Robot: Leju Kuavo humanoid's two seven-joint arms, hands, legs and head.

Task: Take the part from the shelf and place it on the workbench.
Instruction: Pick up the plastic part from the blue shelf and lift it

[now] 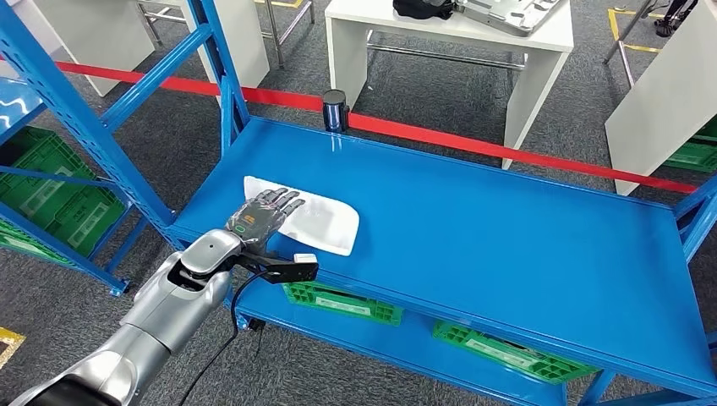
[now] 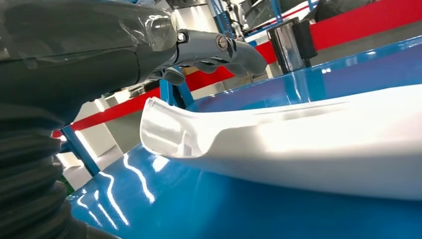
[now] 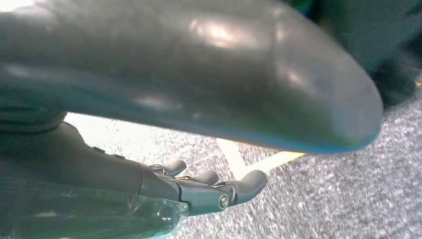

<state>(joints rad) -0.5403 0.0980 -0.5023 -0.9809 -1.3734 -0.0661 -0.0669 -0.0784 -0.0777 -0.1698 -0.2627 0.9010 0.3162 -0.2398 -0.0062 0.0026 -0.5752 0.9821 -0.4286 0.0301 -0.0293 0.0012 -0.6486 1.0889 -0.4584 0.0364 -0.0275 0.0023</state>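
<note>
Part (image 1: pixel 317 222): white, flat, elongated plastic piece with a raised curved lip at one end. Lies flat on the top board of the blue shelf (image 1: pixel 507 228), toward that board's 9 o'clock end in the head view. In the left wrist view the part (image 2: pixel 298 144) rests directly on the glossy blue surface.

Left hand (image 1: pixel 264 215): reaches in from 7 o'clock, palm down, fingers stretched forward and apart over the near end of the part. From the wrist camera the fingers (image 2: pixel 234 50) hang above the part's lip with a gap showing between them and the plastic; nothing is gripped.

Right hand (image 3: pixel 199 191): fingers extended, slightly curved, holding nothing, with grey carpet (image 3: pixel 348 199) and a yellow floor line (image 3: pixel 249 162) behind.

Black cylinder (image 1: pixel 335 110): upright at the shelf's far edge, at 12 o'clock from the part, well apart from it.

Red strip (image 1: pixel 473 144): stretches above the floor beyond the shelf.

Green crates (image 1: pixel 342 300): on the lower shelf level, under the top board; more at 9 o'clock in the neighbouring rack (image 1: pixel 51 203).

White table (image 1: pixel 448 42): at 12 o'clock beyond the red strip, carrying a dark object and a grey item.
</note>
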